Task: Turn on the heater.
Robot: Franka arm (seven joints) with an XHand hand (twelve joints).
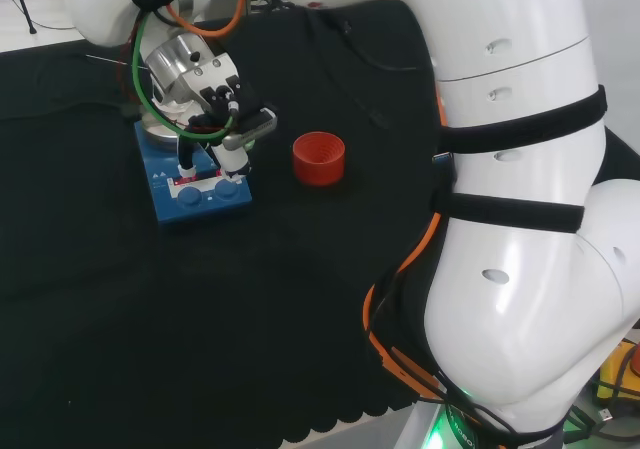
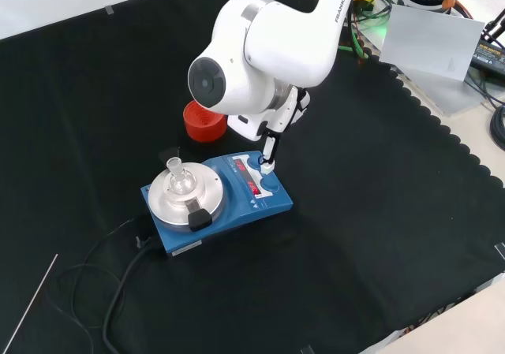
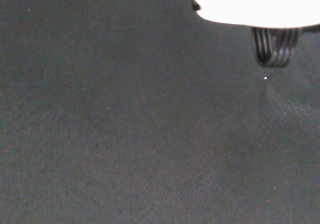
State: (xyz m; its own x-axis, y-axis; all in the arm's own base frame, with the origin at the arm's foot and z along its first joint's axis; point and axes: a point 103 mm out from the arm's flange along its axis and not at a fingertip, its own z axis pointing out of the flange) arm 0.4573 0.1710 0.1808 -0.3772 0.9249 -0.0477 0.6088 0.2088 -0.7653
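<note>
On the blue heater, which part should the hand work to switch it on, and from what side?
Probably a knob on the heater's sloped front panel, below the red display. Come from above: the panel faces up and stands clear of the metal plate carrying a small glass vessel. In the front view the hand's finger already points down at it, touching or nearly so.

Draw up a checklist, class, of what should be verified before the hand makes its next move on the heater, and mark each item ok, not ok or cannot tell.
1. Hand is over the blue heater's control panel: ok, head and front views agree.
2. A finger points down at the knob end of the panel: ok.
3. Finger actually touching a knob: cannot tell.
4. Display lit red, so the heater may already have power: ok.
5. Small glass vessel sits upright on the round plate: ok.
6. Red cup stands apart from the heater, out of the hand's way: ok.
</note>
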